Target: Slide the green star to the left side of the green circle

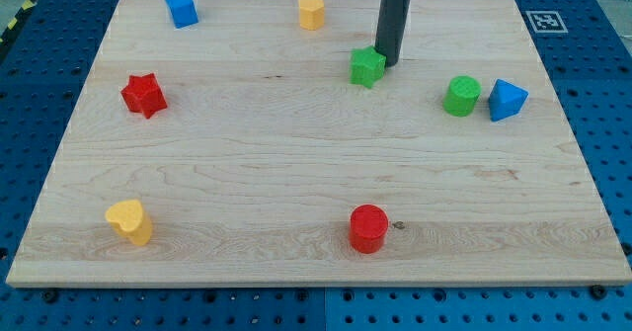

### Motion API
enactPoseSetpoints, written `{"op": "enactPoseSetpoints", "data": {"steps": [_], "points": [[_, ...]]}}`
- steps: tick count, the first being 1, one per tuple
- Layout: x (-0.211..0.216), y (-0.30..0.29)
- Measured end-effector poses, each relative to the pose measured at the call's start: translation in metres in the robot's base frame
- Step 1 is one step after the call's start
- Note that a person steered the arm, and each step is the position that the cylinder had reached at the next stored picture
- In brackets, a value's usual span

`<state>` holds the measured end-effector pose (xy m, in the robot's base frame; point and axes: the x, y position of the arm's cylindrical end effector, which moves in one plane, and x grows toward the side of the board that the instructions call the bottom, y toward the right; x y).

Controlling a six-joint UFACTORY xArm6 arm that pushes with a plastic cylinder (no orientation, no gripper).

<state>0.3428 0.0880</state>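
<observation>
The green star [366, 67] lies on the wooden board [247, 163] right of centre near the view's top. The green circle [461, 96] stands to its right and a little lower, well apart from it. My tip [387, 62] is at the star's upper right edge, touching or almost touching it. The dark rod rises from there out of the view's top.
A blue triangle block [507, 100] sits right beside the green circle on its right. A yellow hexagon [312, 11], a blue cube [182, 9], a red star [144, 95], a yellow heart [130, 221] and a red circle [368, 228] are spread over the board.
</observation>
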Motion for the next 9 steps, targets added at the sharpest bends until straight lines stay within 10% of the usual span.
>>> {"op": "enactPoseSetpoints", "data": {"steps": [3,9], "points": [[-0.044,-0.042],[0.038,-0.085]]}}
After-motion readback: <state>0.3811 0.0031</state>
